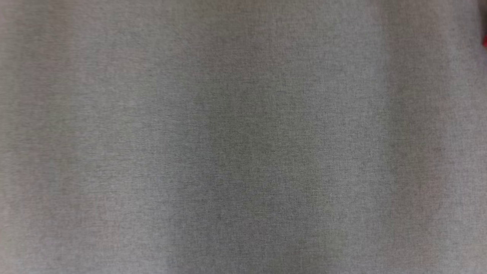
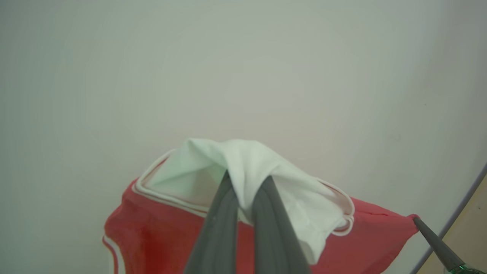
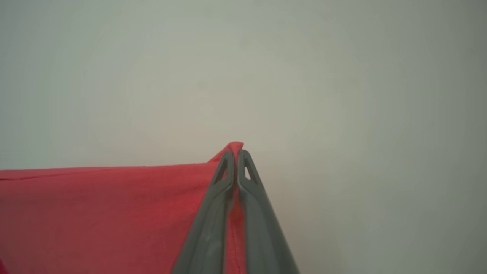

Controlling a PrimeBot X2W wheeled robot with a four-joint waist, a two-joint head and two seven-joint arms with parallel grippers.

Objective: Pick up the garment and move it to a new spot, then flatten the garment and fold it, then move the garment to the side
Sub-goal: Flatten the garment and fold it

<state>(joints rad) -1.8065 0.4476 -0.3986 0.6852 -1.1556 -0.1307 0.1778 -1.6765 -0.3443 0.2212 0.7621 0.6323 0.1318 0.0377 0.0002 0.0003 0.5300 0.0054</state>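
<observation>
Head view: grey surface, fine woven-looking grain, faint vertical bands of darker shade. Left wrist view: pale off-white wall, plain, evenly lit; curved edge at lower right, tan surface beyond. Right wrist view: pale wall, unmarked, soft diffuse light.

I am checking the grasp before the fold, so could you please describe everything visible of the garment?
The garment is soft-looking red cloth with white piping round an opening and a white part bunched there. The left gripper is shut on that white fold; the right gripper is shut on a red corner. The red edge runs straight between them, in front of a pale surface.
</observation>
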